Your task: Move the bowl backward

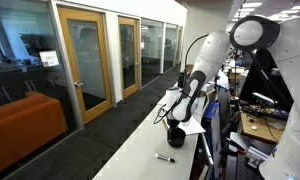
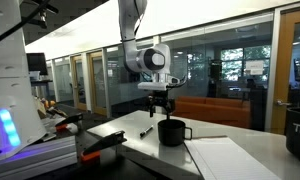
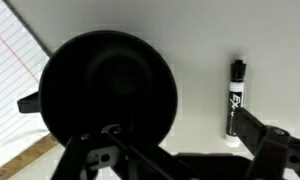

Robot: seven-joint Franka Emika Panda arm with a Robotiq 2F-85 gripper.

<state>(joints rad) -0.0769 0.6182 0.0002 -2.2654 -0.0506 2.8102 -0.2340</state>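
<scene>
1 black bowl (image 3: pixel 108 88), claw (image 2: pixel 160 106) spread above, marker (image 3: pixel 233 100) beside, label blurred

Item count, present state.
Table (image 2: pixel 138 152): 1.
Black bowl (image 3: pixel 108 85): 1, centre of wrist view.
Black marker (image 3: pixel 233 100): 1, right of frame.
Lined paper sheet (image 3: pixel 15 70): 1, left edge.
Gripper (image 2: pixel 160 108): 1, mid-frame in an exterior view.
Orange sofa (image 1: pixel 25 125): 1, lower left.
</scene>
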